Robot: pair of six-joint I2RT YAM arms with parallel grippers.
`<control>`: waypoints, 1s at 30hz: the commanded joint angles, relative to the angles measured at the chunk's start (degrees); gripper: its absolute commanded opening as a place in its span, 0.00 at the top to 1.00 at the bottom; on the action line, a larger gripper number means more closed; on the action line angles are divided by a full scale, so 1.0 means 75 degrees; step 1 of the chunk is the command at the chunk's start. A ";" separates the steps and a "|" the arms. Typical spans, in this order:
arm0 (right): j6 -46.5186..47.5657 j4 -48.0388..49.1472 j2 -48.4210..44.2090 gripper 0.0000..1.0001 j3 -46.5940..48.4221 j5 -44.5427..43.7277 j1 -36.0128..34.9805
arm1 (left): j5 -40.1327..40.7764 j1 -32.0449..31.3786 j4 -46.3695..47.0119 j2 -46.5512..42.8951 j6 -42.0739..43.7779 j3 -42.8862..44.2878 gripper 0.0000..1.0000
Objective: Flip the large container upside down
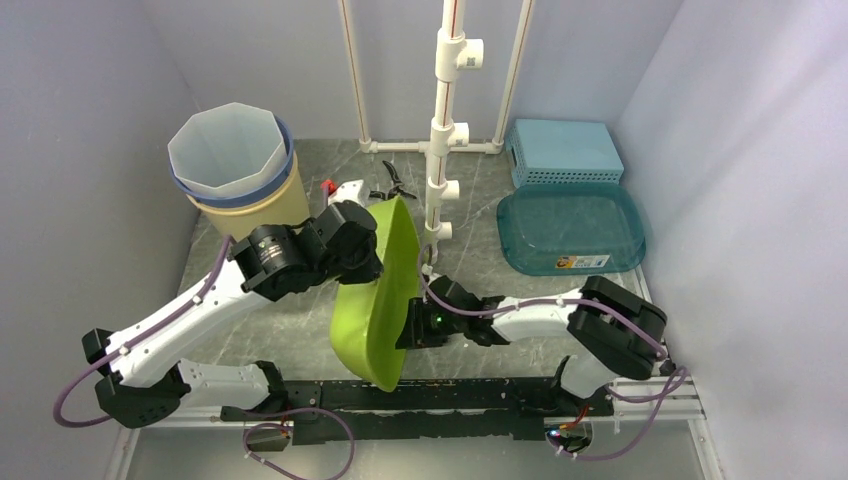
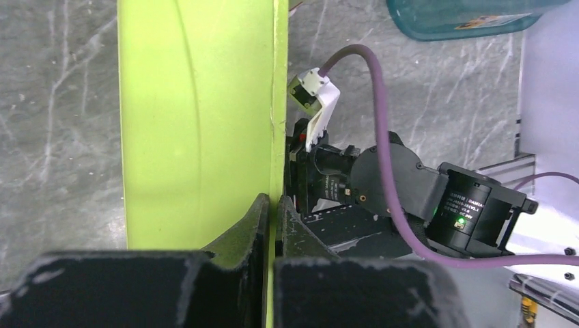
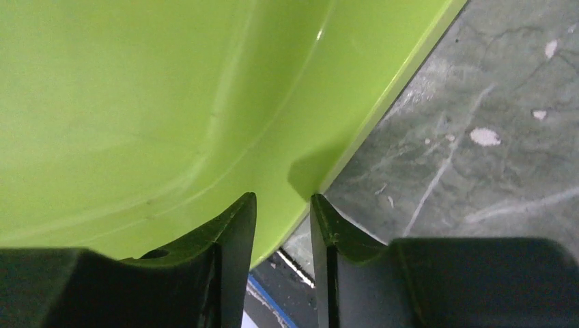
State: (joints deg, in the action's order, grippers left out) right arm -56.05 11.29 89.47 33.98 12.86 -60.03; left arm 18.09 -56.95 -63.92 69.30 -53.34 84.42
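The large container is a lime-green tub (image 1: 385, 290), standing on edge near the table's front middle with its open side facing right. My left gripper (image 1: 375, 262) is shut on its upper rim; in the left wrist view (image 2: 273, 201) the thin rim of the tub (image 2: 198, 116) is pinched between the jaws. My right gripper (image 1: 408, 328) is at the tub's lower right side. In the right wrist view (image 3: 282, 198) its jaws are apart and straddle the edge of the tub (image 3: 136, 102) with a gap.
A beige bucket with a translucent liner (image 1: 235, 165) stands at the back left. A teal tub (image 1: 572, 232) and a light blue basket (image 1: 563, 150) sit at the back right. A white pipe stand (image 1: 445, 130) rises just behind the green tub, with black pliers (image 1: 395, 180) beside it.
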 commanded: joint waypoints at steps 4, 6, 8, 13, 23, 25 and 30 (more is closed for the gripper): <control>-0.0371 0.0281 -0.1699 0.50 -0.0352 -0.0309 -0.0021 | -0.0665 -0.0124 -0.0111 -0.0039 -0.0591 -0.0712 0.97; -0.0295 -0.0276 -0.2320 0.45 -0.0346 -0.0639 -0.0017 | -0.0651 -0.0127 -0.0092 -0.0041 -0.0578 -0.0738 0.97; -0.0339 -0.0731 -0.2901 0.42 -0.0338 -0.0919 -0.0006 | -0.0671 -0.0125 -0.0066 -0.0019 -0.0551 -0.0766 0.97; -0.0389 -0.1583 -0.4119 0.35 -0.0221 -0.1307 -0.0028 | -0.0737 -0.0132 0.0076 0.0104 -0.0520 -0.0757 0.97; -0.0202 -0.3333 -0.5873 0.30 0.1128 -0.1665 -0.0206 | -0.0673 -0.0130 0.0055 0.0220 -0.0532 -0.0651 0.95; -0.0048 -0.3622 -0.5682 0.30 0.1656 -0.1639 -0.0312 | -0.0647 -0.0130 0.0037 0.0235 -0.0547 -0.0632 0.95; 0.0160 -0.4169 -0.5132 0.29 0.2683 -0.2243 -0.0797 | -0.0660 -0.0136 0.0054 0.0212 -0.0555 -0.0651 0.95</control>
State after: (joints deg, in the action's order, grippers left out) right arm -57.19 -15.27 48.36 48.18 0.23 -63.66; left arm 14.76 -57.47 -57.41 68.47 -57.34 81.36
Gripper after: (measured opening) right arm 0.707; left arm 0.053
